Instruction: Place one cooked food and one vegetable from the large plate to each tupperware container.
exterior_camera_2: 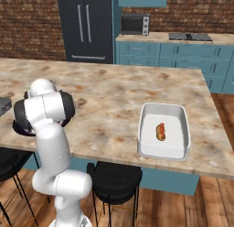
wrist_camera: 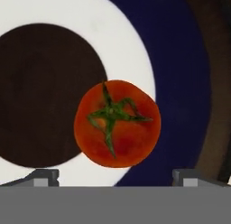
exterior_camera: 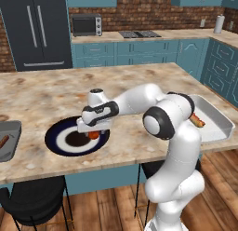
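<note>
Tomato (wrist_camera: 117, 123), red with a green star-shaped stem, sits on the large plate (wrist_camera: 180, 60), lying across the edge where the white ring meets the navy rim, beside the dark centre. The gripper (wrist_camera: 115, 177) hangs straight above it with the fingers (wrist_camera: 43, 177) spread as wide as they go, one tip on each side of the tomato and neither touching it; nothing is held. From the left base view the hand (exterior_camera: 95, 127) is low over the plate's right part, with a bit of red showing under it. The white-grey tupperware container (exterior_camera_2: 183, 116) stands well apart on the counter's right end, holding a hot dog (exterior_camera_2: 160, 131). The dark grey tupperware container (exterior_camera: 14, 132) lies left of the plate.
</note>
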